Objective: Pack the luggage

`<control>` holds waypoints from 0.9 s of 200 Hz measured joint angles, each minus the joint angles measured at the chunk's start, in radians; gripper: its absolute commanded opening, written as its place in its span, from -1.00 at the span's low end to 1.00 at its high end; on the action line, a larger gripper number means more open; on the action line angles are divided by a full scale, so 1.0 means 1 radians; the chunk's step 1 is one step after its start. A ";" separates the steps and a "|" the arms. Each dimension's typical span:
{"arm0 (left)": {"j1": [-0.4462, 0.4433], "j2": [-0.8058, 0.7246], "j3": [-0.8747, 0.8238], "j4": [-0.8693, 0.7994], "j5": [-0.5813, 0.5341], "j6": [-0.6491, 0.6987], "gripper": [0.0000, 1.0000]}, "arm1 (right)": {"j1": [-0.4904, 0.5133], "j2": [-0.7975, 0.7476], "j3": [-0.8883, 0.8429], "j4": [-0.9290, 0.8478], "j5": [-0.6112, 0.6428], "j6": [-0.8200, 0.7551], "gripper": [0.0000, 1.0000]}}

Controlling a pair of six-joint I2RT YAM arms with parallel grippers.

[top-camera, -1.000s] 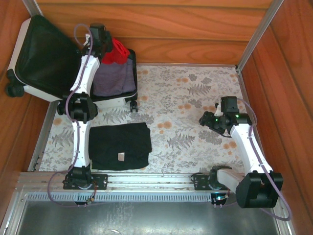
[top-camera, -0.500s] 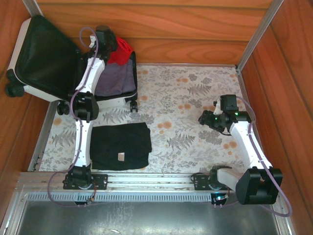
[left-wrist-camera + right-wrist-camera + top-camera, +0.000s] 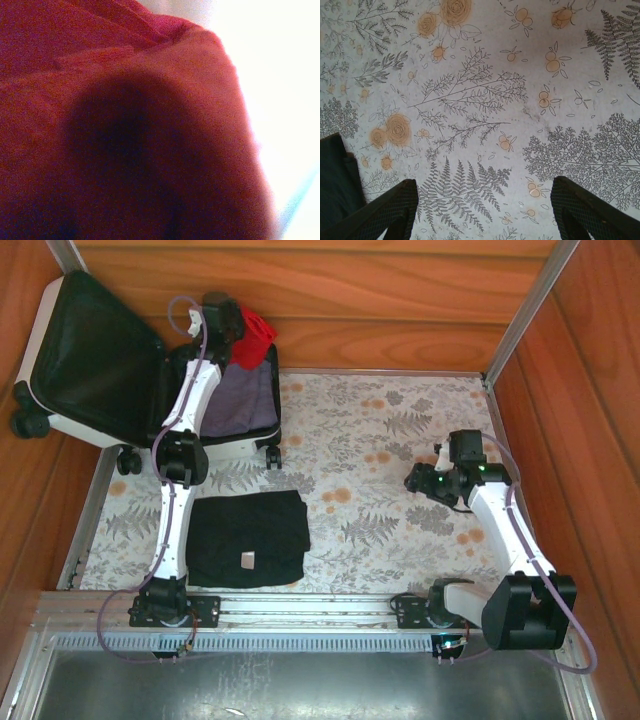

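Luggage point(image 3: 95, 355): far-left corner of the bench point(image 3: 400, 410), lying open. The lid half, black lining showing, leans up against the left wall. The base half lies flat beside it toward the middle, wheels at its near edge. A purple-grey cloth point(image 3: 240, 400) lies inside the base half.

Left arm point(image 3: 180, 450): stretched out from its base over the open luggage, wrist above the far end of the base half. Left jaws closed tight, pinching a red cloth point(image 3: 255, 338). The cloth hangs bunched at the far right corner of the base half, above the purple-grey cloth. Whether it touches the rim, I cannot tell. In the left wrist view the red cloth point(image 3: 150, 100) sits right against the lens, with a dark shadow in the middle.

Right arm point(image 3: 500, 530): bent over the right part of the bench, well apart from the luggage. Right jaws wide open, nothing between them. The right wrist view shows both fingers point(image 3: 395, 210) at the lower corners with bare floral bench cover between.

Black garment point(image 3: 247, 538): folded, flat on the bench near the left arm's base, just this side of the luggage and not touching it. Its corner point(image 3: 332, 180) shows at the left edge of the right wrist view, apart from the right jaws.
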 measured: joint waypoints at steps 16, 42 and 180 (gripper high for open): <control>-0.001 0.008 0.010 0.014 0.001 -0.006 -1.00 | 0.000 0.002 0.002 0.007 -0.005 -0.002 0.49; -0.001 0.035 0.047 0.040 0.006 -0.018 -1.00 | 0.000 0.002 0.002 0.013 -0.015 -0.002 0.49; -0.008 -0.012 -0.209 0.051 0.117 0.027 -1.00 | 0.000 -0.029 -0.006 0.024 -0.019 -0.005 0.50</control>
